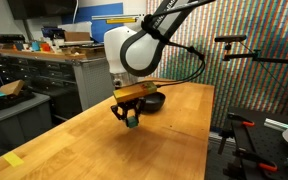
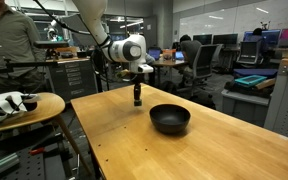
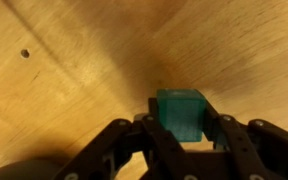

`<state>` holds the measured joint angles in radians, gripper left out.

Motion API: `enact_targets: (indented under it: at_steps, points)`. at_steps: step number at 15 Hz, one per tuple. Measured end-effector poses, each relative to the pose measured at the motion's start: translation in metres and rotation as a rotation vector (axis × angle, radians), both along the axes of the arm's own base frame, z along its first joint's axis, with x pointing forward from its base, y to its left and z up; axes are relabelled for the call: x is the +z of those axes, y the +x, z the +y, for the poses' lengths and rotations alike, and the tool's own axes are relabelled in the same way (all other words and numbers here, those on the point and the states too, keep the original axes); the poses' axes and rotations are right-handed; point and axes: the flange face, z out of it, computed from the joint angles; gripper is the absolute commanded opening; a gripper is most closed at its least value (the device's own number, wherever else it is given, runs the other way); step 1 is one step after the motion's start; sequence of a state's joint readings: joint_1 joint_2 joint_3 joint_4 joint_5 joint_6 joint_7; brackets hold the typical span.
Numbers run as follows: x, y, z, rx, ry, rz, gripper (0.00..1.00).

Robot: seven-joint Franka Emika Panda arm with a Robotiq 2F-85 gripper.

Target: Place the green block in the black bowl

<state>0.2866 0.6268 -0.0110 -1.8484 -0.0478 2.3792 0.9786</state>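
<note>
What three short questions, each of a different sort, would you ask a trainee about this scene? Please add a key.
1. True or false: the green block already lies in the black bowl.
2. The gripper is: A open and empty; B shut on the green block; C shut on the bowl's rim.
3. Fill in: the black bowl stands on the wooden ____.
Key: 1 false; 2 B; 3 table.

A lab: drawer cabinets (image 1: 29,78) and computer monitors (image 2: 252,47) all around.
</note>
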Motion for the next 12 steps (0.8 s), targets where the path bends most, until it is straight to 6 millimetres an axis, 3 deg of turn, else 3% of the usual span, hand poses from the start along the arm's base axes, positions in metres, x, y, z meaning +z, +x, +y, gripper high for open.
enact_targets:
  at_steps: [8,12]
  points:
    - [0.080,0.010,-0.058,-0.088,-0.006,-0.090,0.17]
    - [0.102,0.007,-0.097,-0.142,-0.019,-0.099,0.17]
